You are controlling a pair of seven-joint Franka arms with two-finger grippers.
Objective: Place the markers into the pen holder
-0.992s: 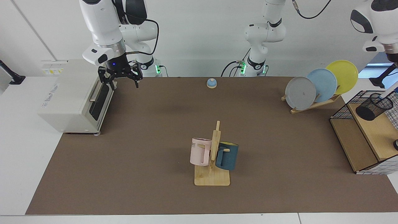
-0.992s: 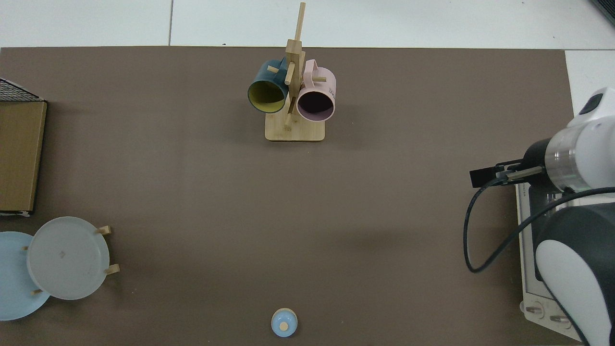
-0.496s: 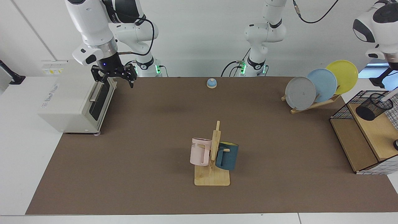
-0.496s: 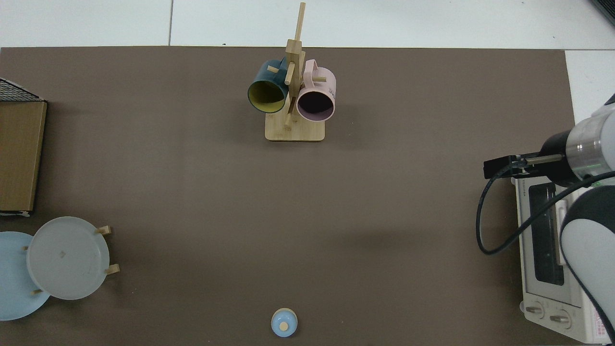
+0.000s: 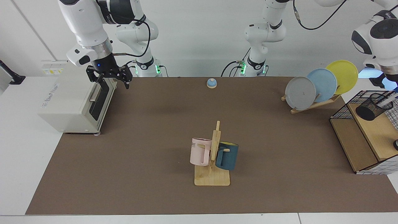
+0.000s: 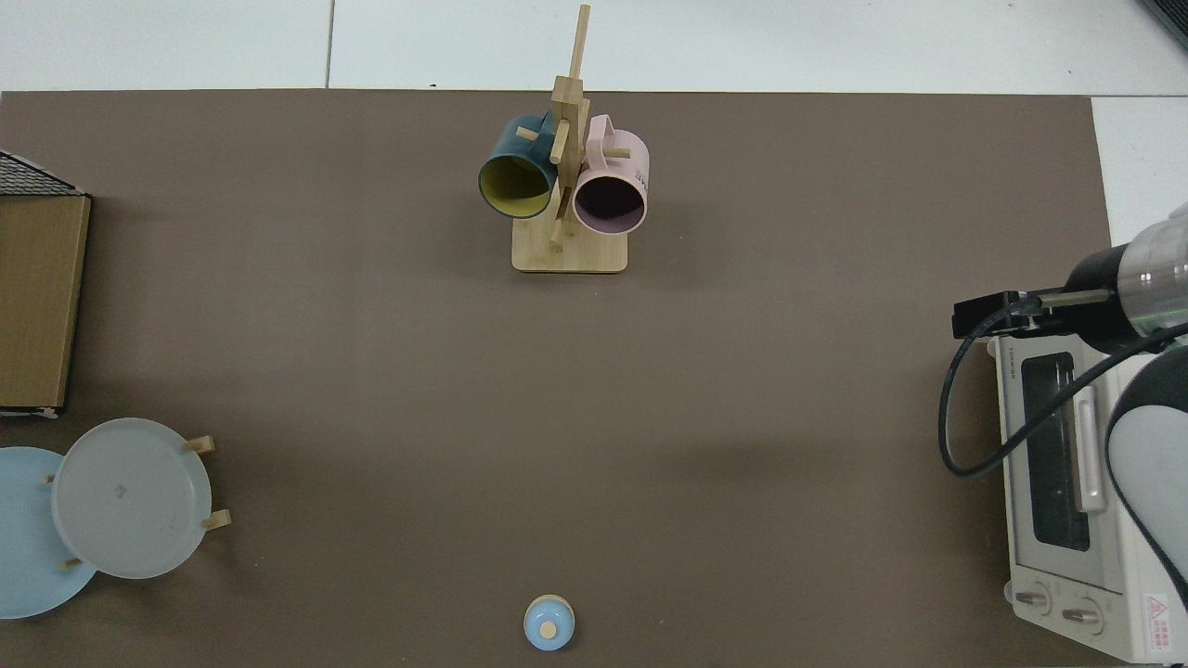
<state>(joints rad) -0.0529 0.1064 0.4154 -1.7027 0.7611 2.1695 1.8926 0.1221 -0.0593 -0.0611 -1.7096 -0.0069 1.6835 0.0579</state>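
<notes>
Marker (image 5: 389,100) inside pen holder (image 5: 373,107); right claw (image 5: 109,78) open above toaster (image 5: 74,98)

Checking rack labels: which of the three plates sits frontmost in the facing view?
The grey plate. It overlaps the light blue plate behind it, and the yellow plate stands last in the wooden rack, nearest the wire basket.

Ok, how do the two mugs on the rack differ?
The pink mug hangs on the side of the wooden rack toward the toaster oven. The dark blue mug hangs toward the plates. The pink mug bears lettering. The dark blue mug looks plain, with a yellow-green inside. Both hang by their handles from pegs.
</notes>
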